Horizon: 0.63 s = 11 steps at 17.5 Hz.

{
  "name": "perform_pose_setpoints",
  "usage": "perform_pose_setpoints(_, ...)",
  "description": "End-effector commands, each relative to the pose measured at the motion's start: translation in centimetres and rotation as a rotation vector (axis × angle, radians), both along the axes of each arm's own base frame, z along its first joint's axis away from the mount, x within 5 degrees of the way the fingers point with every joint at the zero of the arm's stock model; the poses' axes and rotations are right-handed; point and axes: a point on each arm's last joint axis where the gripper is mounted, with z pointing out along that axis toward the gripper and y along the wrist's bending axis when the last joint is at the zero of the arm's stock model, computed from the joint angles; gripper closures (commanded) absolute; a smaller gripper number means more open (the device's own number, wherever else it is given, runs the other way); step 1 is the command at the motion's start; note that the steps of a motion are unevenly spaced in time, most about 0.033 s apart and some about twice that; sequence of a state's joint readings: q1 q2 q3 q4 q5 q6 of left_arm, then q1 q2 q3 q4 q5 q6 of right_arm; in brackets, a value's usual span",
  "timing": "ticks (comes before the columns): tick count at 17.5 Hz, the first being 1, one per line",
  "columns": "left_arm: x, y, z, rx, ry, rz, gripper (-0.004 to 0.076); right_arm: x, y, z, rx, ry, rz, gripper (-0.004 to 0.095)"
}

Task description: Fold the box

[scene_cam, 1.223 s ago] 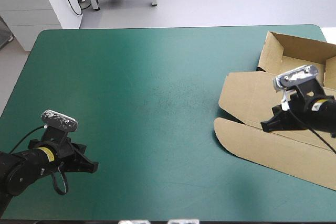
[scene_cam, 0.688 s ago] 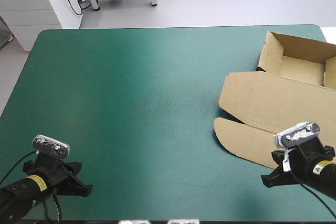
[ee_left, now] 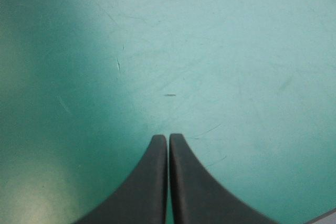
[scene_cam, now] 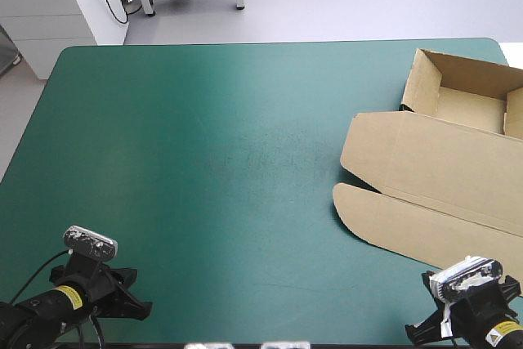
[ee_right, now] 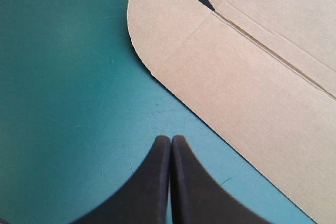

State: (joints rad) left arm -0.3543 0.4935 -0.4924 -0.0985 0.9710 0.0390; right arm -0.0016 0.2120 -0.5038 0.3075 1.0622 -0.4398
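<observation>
Just ahead of the right gripper [ee_right: 170,139], pressed together and empty, lies the brown box [ee_right: 252,77], its near part flat. The left gripper [ee_left: 168,137], likewise pressed together, faces only teal-green cover [ee_left: 210,51]. Approaching unopened, the right one risks shoving the sheet away rather than gripping it.

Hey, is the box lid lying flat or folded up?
Flat: the lid lies spread on the teal-green cover, with the tray walls raised behind it.
</observation>
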Motion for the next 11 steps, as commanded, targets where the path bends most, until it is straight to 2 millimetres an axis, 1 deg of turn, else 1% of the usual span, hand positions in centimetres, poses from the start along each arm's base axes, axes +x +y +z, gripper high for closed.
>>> perform_pose_setpoints(1,0.45,-0.28,1.02,-0.038,-0.059,0.001,0.0731,0.38,0.04,1.11,0.018,-0.075,-0.006,0.0928)
perform_pose_setpoints(11,0.42,-0.27,1.00,-0.036,-0.055,0.000,0.0731,0.35,0.05,1.07,0.020,-0.068,-0.007,0.0927)
